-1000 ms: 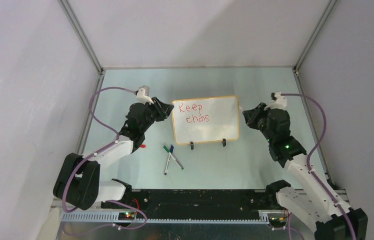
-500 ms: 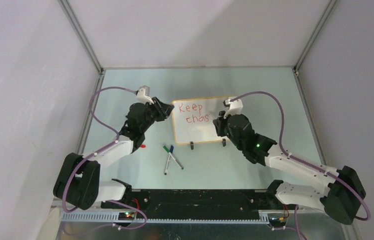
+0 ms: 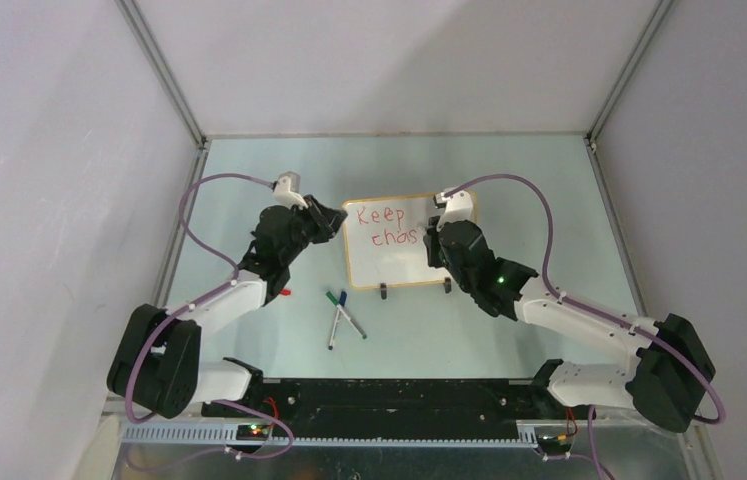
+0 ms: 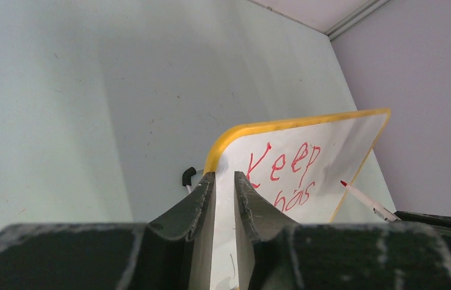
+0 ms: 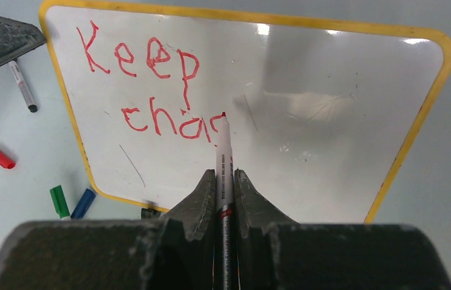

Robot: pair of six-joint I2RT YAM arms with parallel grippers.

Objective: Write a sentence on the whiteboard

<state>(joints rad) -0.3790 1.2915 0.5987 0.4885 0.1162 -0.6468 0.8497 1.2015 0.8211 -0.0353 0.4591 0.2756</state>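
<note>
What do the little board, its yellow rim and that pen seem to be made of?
The whiteboard: smooth, glossy white sheet, perhaps coated plastic or enamelled metal; lamps glare on it. Its frame: yellow-orange, likely plastic, curved round the corners. The marker: slim white plastic-looking barrel with printed lettering and a red tip.

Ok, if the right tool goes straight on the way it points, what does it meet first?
The whiteboard, with the tip of its marker leading, just beside the red letters. Whether the tip already touches is unclear.
</note>
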